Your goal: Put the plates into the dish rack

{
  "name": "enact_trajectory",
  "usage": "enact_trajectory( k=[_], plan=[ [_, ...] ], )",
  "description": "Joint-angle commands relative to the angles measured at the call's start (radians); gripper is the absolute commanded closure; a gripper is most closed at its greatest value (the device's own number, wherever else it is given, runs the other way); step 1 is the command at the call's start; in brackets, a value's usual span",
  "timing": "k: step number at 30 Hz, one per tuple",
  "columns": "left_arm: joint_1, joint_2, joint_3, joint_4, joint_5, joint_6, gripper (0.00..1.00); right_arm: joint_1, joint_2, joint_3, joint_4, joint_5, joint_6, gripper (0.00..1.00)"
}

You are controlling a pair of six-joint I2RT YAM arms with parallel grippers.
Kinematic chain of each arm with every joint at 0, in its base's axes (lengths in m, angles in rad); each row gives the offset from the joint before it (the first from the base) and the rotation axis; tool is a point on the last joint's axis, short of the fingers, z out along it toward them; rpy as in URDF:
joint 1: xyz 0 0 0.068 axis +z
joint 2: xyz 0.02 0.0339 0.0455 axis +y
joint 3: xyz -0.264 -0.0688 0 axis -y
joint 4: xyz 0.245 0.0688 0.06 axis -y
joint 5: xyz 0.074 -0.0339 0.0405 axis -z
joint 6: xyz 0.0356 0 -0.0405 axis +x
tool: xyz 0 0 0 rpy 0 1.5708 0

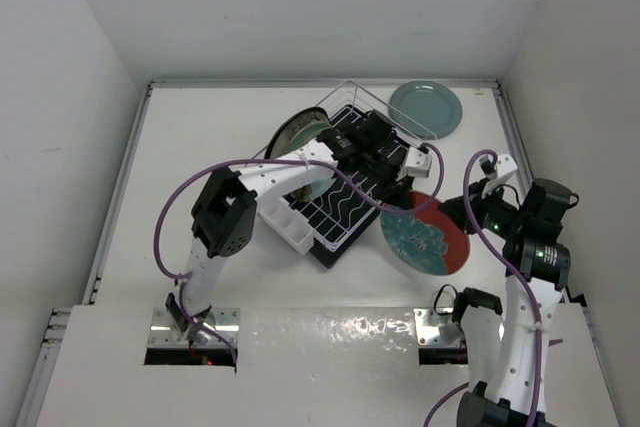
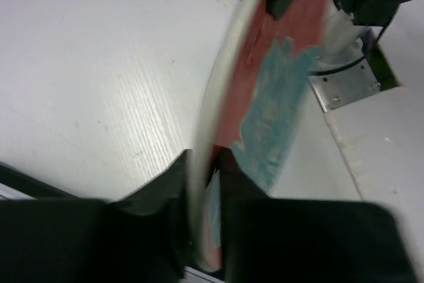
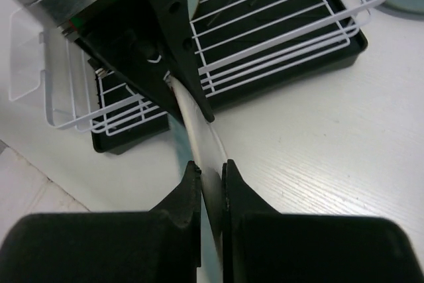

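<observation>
Just right of the dish rack (image 3: 285, 31), the glossy round red plate (image 1: 425, 237) with teal flowers is being held tilted, the right gripper (image 3: 211, 170) pinching its right rim and the left gripper (image 2: 205, 170) pinching its rack-side rim. Farther off, a patterned plate (image 1: 297, 132) is standing in the white wire rack, and a plain grey-teal plate (image 1: 426, 109) is lying flat beyond it.

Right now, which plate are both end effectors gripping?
The red plate with teal flowers, clamped at its rim by the left end effector and the right end effector. The grey-teal plate lies flat, untouched.
</observation>
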Motion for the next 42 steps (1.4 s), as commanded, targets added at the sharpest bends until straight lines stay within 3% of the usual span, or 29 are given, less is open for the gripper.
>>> enact_trajectory(
  k=[1,5,8,10,13,15,20,27,32,37,42],
  plan=[
    [-0.026,-0.018,0.048,-0.031,0.082,-0.036,0.96,0.008,-0.005,0.077,0.197,-0.086,0.087,1.00],
    [-0.026,-0.018,0.143,0.018,0.030,-0.212,1.00,0.006,0.002,0.088,0.168,0.043,0.086,1.00],
    [-0.018,-0.020,0.235,0.006,-0.077,-0.405,1.00,0.006,-0.009,0.109,0.201,0.202,0.158,0.61],
    [-0.006,-0.029,0.282,-0.023,-0.175,-0.454,1.00,0.008,-0.008,0.131,0.211,0.317,0.222,0.37],
    [0.007,-0.049,0.403,-0.160,-0.365,-0.475,1.00,0.006,0.028,0.225,0.171,0.590,0.282,0.27],
    [0.020,-0.072,0.453,-0.223,-0.501,-0.484,1.00,0.006,0.052,0.273,0.143,0.706,0.320,0.26],
    [0.051,-0.194,0.438,-0.245,-0.700,-0.501,1.00,0.006,0.054,0.273,0.177,0.802,0.362,0.25],
    [0.092,-0.417,0.200,-0.182,-1.062,-0.461,1.00,0.008,0.063,0.203,0.223,0.779,0.388,0.24],
    [0.129,-0.573,0.016,-0.064,-1.156,-0.473,1.00,0.008,0.054,0.126,0.284,0.749,0.417,0.25],
    [0.134,-0.609,-0.084,-0.053,-1.288,-0.540,1.00,0.006,0.061,0.117,0.289,0.752,0.402,0.25],
    [0.134,-0.641,-0.185,0.012,-1.275,-0.596,1.00,0.008,0.052,0.103,0.290,0.767,0.376,0.25]
  ],
)
